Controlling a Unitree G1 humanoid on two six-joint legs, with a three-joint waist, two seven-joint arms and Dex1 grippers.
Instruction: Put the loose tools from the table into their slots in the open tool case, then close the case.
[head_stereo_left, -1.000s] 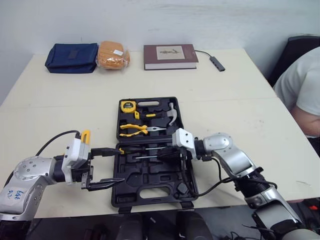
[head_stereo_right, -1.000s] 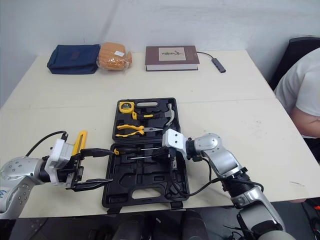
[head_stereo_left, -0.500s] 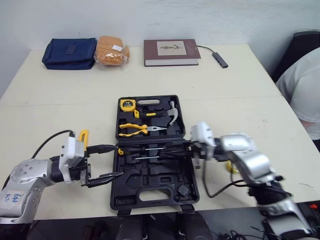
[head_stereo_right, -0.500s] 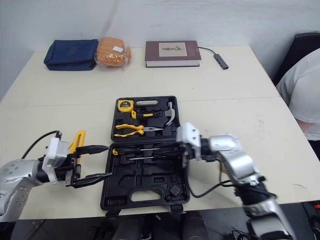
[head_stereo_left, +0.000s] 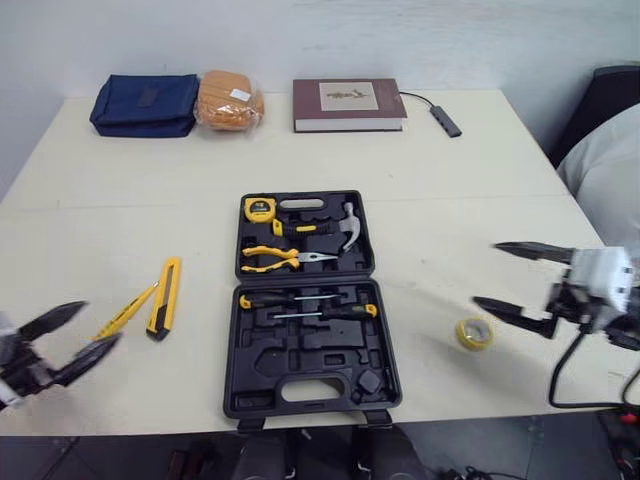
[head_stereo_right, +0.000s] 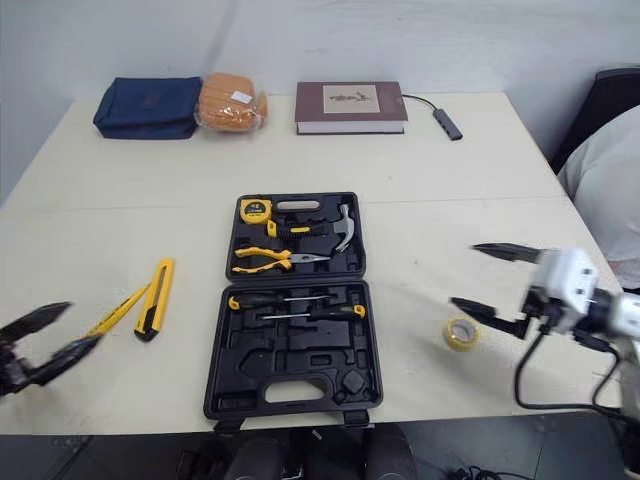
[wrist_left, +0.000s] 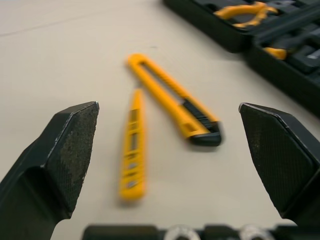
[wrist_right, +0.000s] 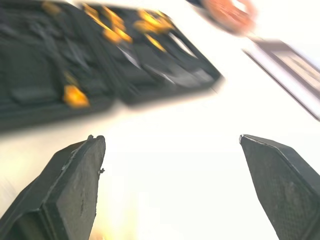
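Currently | black tool case (head_stereo_left: 300, 348) open | yellow knife (head_stereo_left: 165, 310) loose | left end effector (head_stereo_left: 100, 323) and right end effector (head_stereo_left: 485, 273) spread, empty

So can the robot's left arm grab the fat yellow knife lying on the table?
Probably yes. The left gripper has its jaws open, pointing at the yellow plastic utility knife, which lies flat on the cream table. Only the thin yellow voltage tester beside it sits nearer and might get nudged.

No legible text; marks on book (head_stereo_left: 349, 103), tape measure (head_stereo_left: 259, 209) too small to read.
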